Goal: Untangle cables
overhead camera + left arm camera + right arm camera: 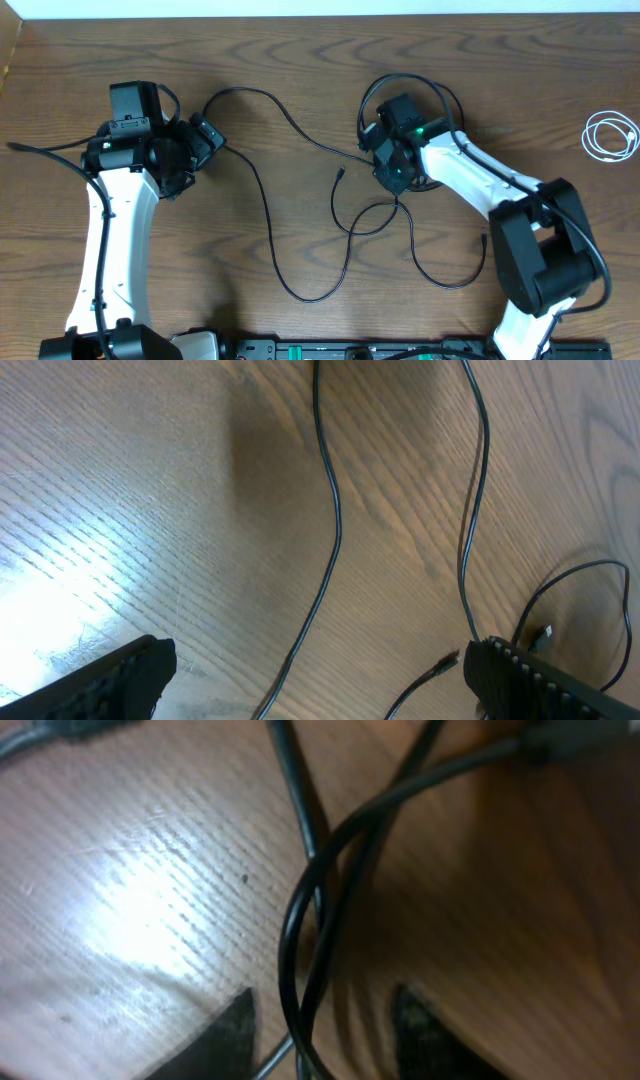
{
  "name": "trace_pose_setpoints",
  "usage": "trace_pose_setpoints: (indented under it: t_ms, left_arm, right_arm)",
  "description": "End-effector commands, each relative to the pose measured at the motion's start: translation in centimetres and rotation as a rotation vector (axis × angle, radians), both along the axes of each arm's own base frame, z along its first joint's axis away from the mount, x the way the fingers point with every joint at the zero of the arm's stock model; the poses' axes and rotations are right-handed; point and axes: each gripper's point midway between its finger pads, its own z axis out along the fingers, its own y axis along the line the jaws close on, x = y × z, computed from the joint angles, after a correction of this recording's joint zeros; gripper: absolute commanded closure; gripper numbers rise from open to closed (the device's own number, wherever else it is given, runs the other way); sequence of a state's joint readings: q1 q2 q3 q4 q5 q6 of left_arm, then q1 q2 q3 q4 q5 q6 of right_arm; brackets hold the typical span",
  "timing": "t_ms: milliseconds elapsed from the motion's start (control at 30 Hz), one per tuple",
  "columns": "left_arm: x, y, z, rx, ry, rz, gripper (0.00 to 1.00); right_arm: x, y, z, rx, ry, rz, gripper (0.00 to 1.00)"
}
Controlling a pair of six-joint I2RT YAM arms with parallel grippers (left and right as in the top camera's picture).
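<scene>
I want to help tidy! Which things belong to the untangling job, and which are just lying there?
Job: tangled black cables; right fingers over the tangle.
Just there: coiled white cable; wooden table; black rail at its front edge.

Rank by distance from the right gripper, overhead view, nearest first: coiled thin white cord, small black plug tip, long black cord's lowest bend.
1. Small black plug tip, left of the right gripper.
2. Black cord's lowest bend, lower left.
3. Coiled white cord, far right.

Right wrist view blurred: cords out of focus, fingertips cut by bottom edge. Overhead: right gripper hid cord crossing beneath. Left fingers cropped at bottom; plug too small to identify
</scene>
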State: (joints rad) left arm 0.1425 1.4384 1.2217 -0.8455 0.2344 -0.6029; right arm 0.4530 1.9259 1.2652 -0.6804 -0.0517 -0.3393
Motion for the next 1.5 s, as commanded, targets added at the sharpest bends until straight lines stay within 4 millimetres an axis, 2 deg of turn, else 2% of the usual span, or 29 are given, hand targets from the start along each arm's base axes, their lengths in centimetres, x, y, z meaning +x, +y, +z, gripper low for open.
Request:
trace_pose_setpoints:
  t_ms: [0, 233, 433, 600, 767, 867, 967, 1000, 1067, 1100, 1333, 1400, 1467]
  left_arm:
    - [0.1, 0.1, 0.0, -0.003, 0.002, 0.006, 0.02]
    - [0.1, 0.1, 0.0, -0.003, 0.002, 0.006, 0.02]
    - [0.1, 0.1, 0.0, -0.003, 0.002, 0.007, 0.02]
    - [0.1, 0.1, 0.0, -0.003, 0.002, 0.007, 0.02]
    - [0.1, 0.1, 0.0, -0.003, 0.002, 0.006, 0.02]
    - [0.1, 0.1, 0.0, -0.003, 0.002, 0.007, 0.02]
    - [0.1, 0.1, 0.0, -0.003, 0.002, 0.006, 0.02]
    - [0.1, 0.1, 0.0, -0.003, 0.002, 0.006, 0.02]
    - [0.1, 0.1, 0.0, -0.003, 0.002, 0.006, 0.02]
    - [0.1, 0.1, 0.0, -0.003, 0.002, 0.006, 0.02]
    - [0.1, 0.1, 0.0, -0.003, 0.002, 0.007, 0.02]
    - [0.1, 0.1, 0.0, -0.003, 0.002, 0.007, 0.02]
    - [0.1, 0.1, 0.0, -0.003, 0.002, 0.006, 0.02]
  right_arm:
    - [0.0, -0.1, 1.2, 0.006, -0.021, -0.004, 0.49]
    - [-1.4, -0.8, 0.7, -0.024, 0.040, -0.004, 0.38]
    - [-2.1, -1.2, -0.2, -0.038, 0.059, -0.004, 0.39]
    - [-2.5, -2.7, -1.3, -0.104, 0.057, -0.019, 0.43]
    - [-2.3, -3.3, -1.5, -0.123, 0.043, -0.028, 0.57]
    - [-2.3, -3.3, -1.5, -0.123, 0.042, -0.028, 0.71]
    - [-2.2, -3.3, -1.5, -0.122, 0.040, -0.028, 0.71]
    - [-2.2, -3.2, -1.5, -0.121, 0.039, -0.028, 0.71]
    - [-2.1, -3.2, -1.5, -0.120, 0.036, -0.028, 0.58]
    - [-2.0, -3.2, -1.5, -0.118, 0.031, -0.029, 0.55]
    - [-1.0, -2.8, -1.3, -0.105, -0.010, -0.032, 0.52]
    - [-1.4, -3.0, -1.4, -0.114, 0.006, -0.031, 0.39]
    - [-2.2, -3.4, -1.5, -0.128, 0.037, -0.029, 0.35]
